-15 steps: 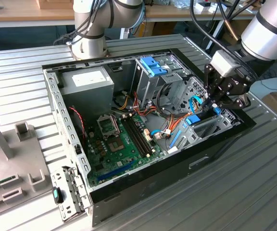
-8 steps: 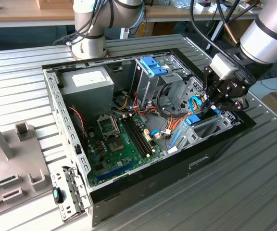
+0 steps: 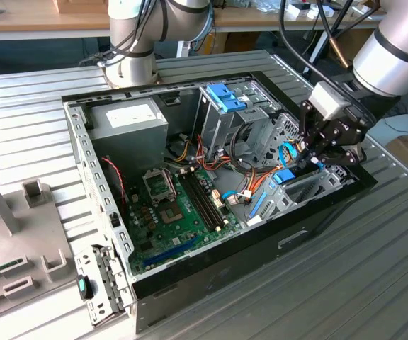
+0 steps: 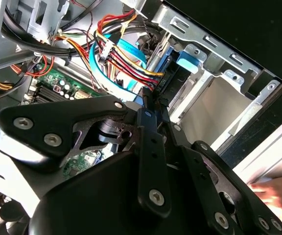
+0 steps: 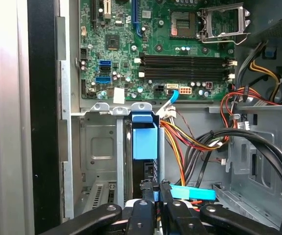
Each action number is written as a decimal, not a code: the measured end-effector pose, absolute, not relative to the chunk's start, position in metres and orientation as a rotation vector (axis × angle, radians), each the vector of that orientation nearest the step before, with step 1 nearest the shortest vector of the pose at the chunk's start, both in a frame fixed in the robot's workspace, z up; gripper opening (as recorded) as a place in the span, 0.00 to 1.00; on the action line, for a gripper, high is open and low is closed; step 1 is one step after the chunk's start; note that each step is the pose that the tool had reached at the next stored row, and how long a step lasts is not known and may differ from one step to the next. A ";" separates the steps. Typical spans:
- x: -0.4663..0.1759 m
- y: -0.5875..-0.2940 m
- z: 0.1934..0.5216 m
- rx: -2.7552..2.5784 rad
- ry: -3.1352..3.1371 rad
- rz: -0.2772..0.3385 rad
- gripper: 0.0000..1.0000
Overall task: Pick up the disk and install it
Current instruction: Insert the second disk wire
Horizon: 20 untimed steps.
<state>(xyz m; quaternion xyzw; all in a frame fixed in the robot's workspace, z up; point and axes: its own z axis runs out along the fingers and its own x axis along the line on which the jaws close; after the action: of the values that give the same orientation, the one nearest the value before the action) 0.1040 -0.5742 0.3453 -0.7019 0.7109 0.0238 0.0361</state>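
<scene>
The disk [image 5: 145,139] stands on edge in a slot of the metal drive cage, its bright blue carrier end toward the motherboard. In the exterior view the disk's blue end [image 3: 283,176] shows in the cage at the case's right side. My gripper [image 3: 304,164] reaches down into that cage from the exterior view's right. In the first wrist view my gripper [image 5: 155,185] has its two black fingers close together on the disk's thin rear edge. The second wrist view has my gripper [image 4: 153,95] meeting the dark disk, with the disk's blue tab [image 4: 187,61] beyond it.
The open computer case [image 3: 83,152] lies on a ribbed metal table. Red, yellow and orange cable bundles [image 5: 190,142] and a light blue flat cable [image 5: 192,192] run beside the cage. Two blue carriers [image 3: 229,98] sit in the far bay. A blurred hand [image 4: 273,193] shows outside the case.
</scene>
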 end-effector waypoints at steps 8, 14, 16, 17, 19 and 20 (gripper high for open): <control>0.105 -0.575 0.345 -2.155 2.184 0.073 0.17; 0.105 -0.575 0.342 -2.155 2.185 0.072 0.17; 0.105 -0.575 0.342 -2.155 2.185 0.072 0.17; 0.105 -0.576 0.342 -2.155 2.185 0.073 0.17; 0.105 -0.576 0.341 -2.155 2.185 0.072 0.17; 0.105 -0.576 0.341 -2.155 2.185 0.072 0.17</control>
<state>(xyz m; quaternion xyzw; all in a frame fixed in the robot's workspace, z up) 0.1049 -0.5760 0.3413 -0.7015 0.7113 0.0235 0.0359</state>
